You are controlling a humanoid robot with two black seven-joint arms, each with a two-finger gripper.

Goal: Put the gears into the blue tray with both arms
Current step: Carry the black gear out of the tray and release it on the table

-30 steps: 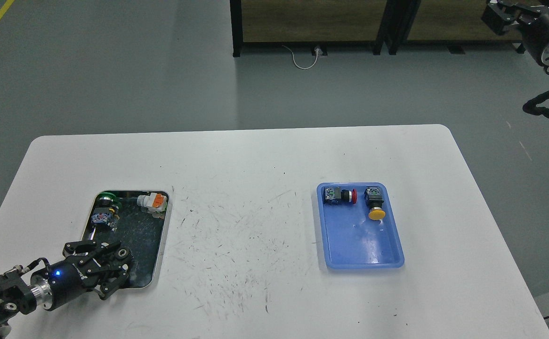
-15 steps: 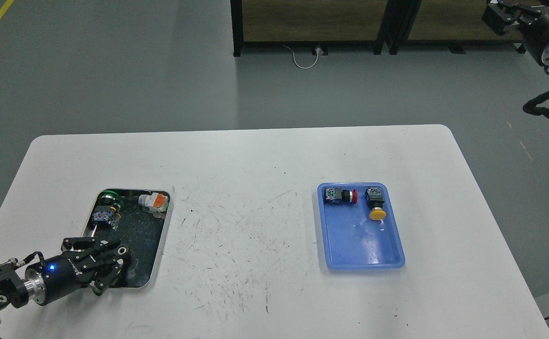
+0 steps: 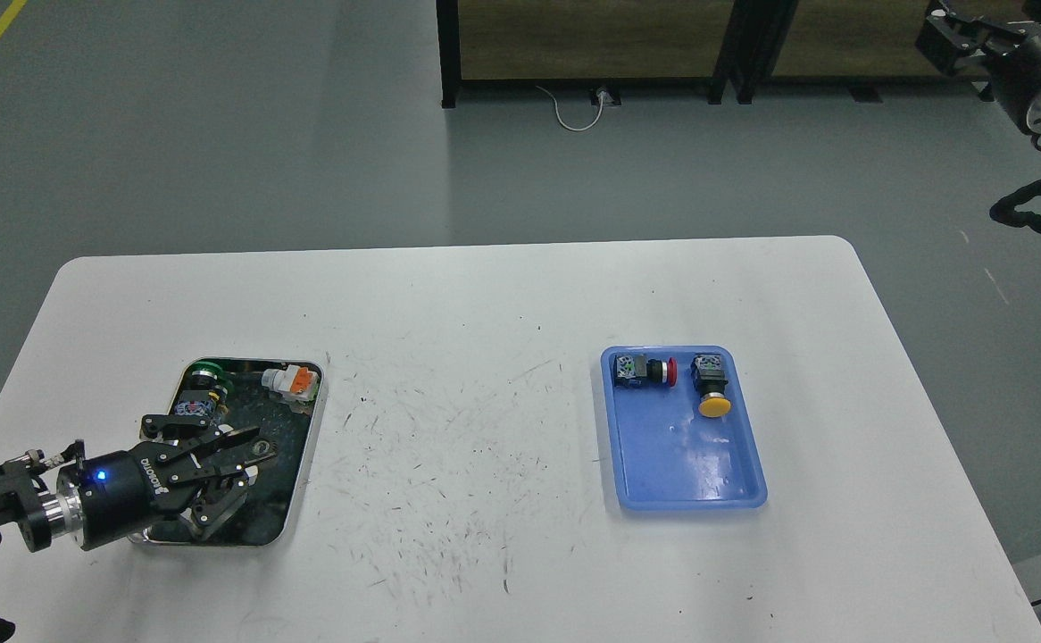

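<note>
My left gripper (image 3: 248, 451) hovers low over the near half of the silver tray (image 3: 310, 438) at the table's left. Its fingers are drawn together on a small dark toothed wheel with a pale centre, a gear (image 3: 262, 445), at the fingertips. No other gear shows. The blue tray (image 3: 683, 469) lies right of centre on the table. My right gripper (image 3: 949, 40) is raised far off the table at the top right corner, dark and partly cut off, so its fingers cannot be told apart.
A red-capped switch (image 3: 650, 371) and a yellow-capped switch (image 3: 712, 393) sit at the blue tray's far end. The silver tray holds a green-capped switch (image 3: 204, 379) and an orange-and-white part (image 3: 293, 382). The scratched white table (image 3: 485, 357) has rounded edges.
My left gripper has risen and shifted right and further over the silver tray, its fingers now closed on the gear. The right arm has barely moved.
</note>
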